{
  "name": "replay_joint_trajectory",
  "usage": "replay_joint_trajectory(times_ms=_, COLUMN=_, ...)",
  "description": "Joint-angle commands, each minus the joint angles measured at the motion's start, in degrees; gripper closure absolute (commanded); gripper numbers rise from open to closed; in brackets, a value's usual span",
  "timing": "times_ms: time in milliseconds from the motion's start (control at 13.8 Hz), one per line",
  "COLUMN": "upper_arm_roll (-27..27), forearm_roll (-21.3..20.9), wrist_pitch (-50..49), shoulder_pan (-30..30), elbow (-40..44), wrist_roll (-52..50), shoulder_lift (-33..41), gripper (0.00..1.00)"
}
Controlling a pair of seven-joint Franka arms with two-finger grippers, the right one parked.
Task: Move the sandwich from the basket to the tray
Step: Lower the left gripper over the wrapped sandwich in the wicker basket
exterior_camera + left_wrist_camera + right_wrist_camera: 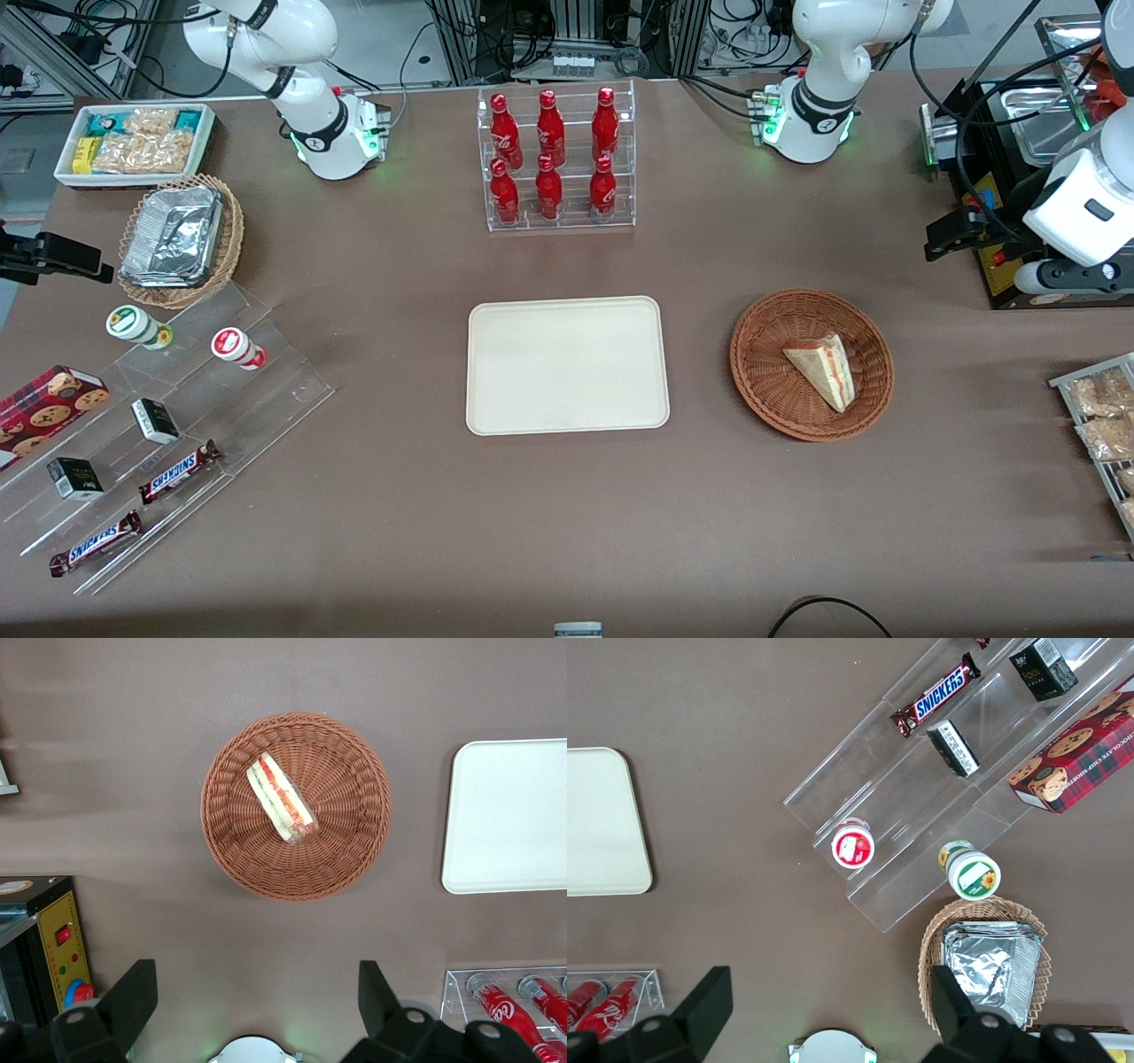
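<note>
The left arm's hand (252, 1010) hovers high, fingers spread and empty, behind and to the right of the round reddish-brown wicker basket (769, 390), where the triangular pale-bread sandwich (824, 368) lies. The cream rectangular tray (567, 365) sits at the basket's nine o'clock on the brown counter (567, 523). A grip on the soft wedge's sloped faces could slip or squash it.

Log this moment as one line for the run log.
phase: pre-grasp | pincer: open, high above table, away from basket | sandwich: lying in basket | tray: empty, beside basket
</note>
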State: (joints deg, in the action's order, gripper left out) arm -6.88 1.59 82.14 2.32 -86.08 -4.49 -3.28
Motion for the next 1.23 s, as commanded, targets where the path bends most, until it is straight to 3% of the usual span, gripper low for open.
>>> replay_joint_trajectory(times_ms=0, upper_arm_roll=-0.4, forearm_roll=-1.1, wrist_pitch=0.8, shoulder_pan=-0.4, elbow=-1.9, wrist_roll=-0.7, shoulder_lift=1.0, gripper=0.0)
replay_joint_trajectory(times_ms=363, upper_arm_roll=-0.8, forearm_roll=-0.4, wrist_pitch=6.2, shoulder_pan=-0.6, elbow=-8.8, wrist_roll=0.9, shoulder_lift=0.7, gripper=0.0)
replay_joint_trajectory(times_ms=944, upper_arm_roll=-1.8, forearm_roll=-0.2, wrist_pitch=46.0, shoulder_pan=-0.6, elbow=-37.7, wrist_roll=-0.3, shoulder_lift=-1.3, gripper=0.0)
replay_joint_trajectory(times_ms=1161, upper_arm_roll=-1.8, forearm_roll=-0.2, wrist_pitch=51.3, shoulder_pan=-0.6, elbow=-40.0, wrist_roll=-6.9, shoulder_lift=-3.0, gripper=0.0)
